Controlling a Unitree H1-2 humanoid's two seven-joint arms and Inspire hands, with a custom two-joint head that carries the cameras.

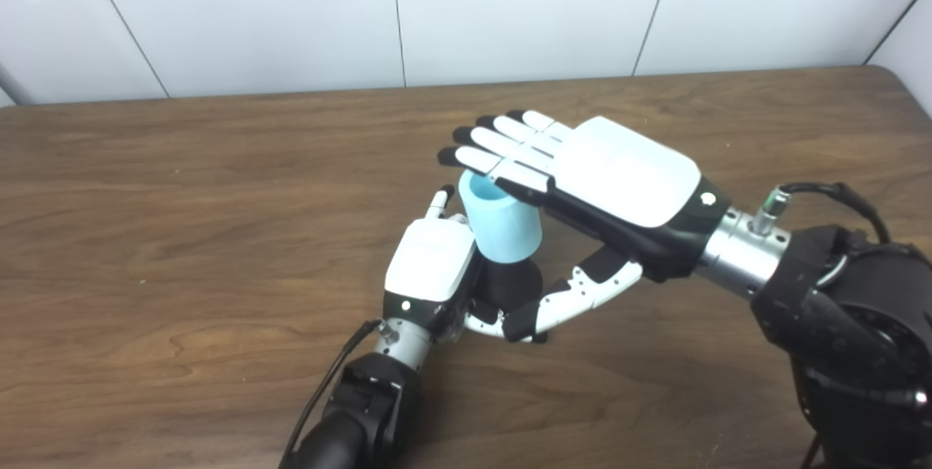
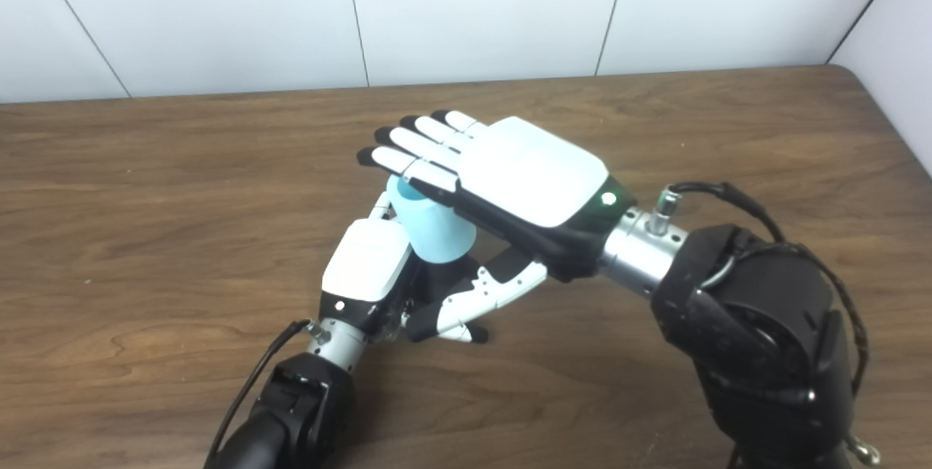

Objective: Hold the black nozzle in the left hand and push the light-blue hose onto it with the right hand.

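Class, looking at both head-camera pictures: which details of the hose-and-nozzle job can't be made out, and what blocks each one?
- Black nozzle: mostly covered in both views by the light-blue hose and left hand; its shape and seating depth are unclear.
- Hose's open top: partly under the flat right hand; contact uncertain.
- Left hand's fingers: hidden behind the hose, both views.
- Right arm: cut by the bottom edge.

2 side-by-side head cameras, downward over table (image 1: 145, 236)
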